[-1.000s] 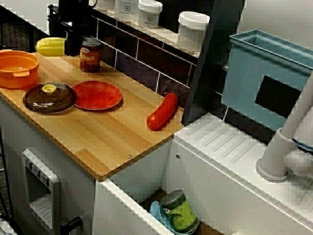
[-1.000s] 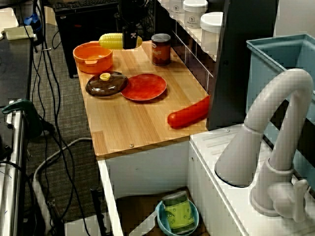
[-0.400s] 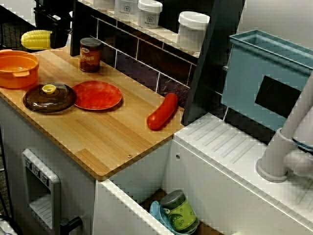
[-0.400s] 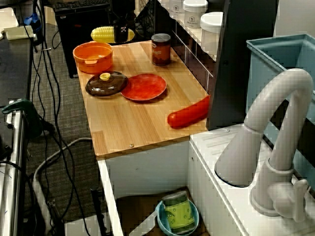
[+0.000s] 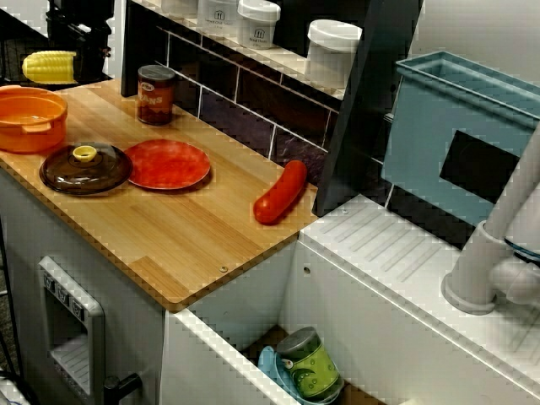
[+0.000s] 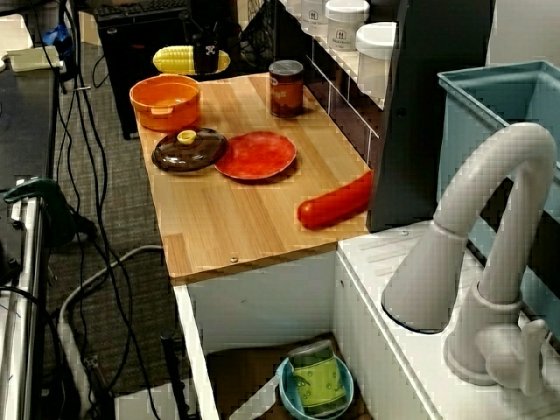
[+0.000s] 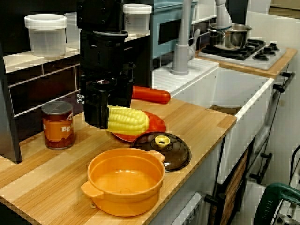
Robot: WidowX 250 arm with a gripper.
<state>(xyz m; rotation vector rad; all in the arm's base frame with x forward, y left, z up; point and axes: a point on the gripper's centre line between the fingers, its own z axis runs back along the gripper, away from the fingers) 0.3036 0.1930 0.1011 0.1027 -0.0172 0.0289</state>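
Counter-end view, left to right. Can (image 7: 57, 124) stands upright on the counter (image 7: 201, 117), by the tiled wall. Gripper (image 7: 99, 115) is just right of it, fingers pinching one end of the corn (image 7: 129, 120). Corn is level and lifted clear of the wood, free end pointing right. Pot (image 7: 124, 180) is open, below and in front of the corn, not touching it. Plate (image 7: 157, 124) lies behind the pot. Lid (image 7: 164, 147) rests on the wood, touching the plate's rim. Sausage (image 7: 150, 94) is farthest back, near the wall. View from above: corn hangs near the counter's pot end; cannot tell whether over the wood or past its edge.
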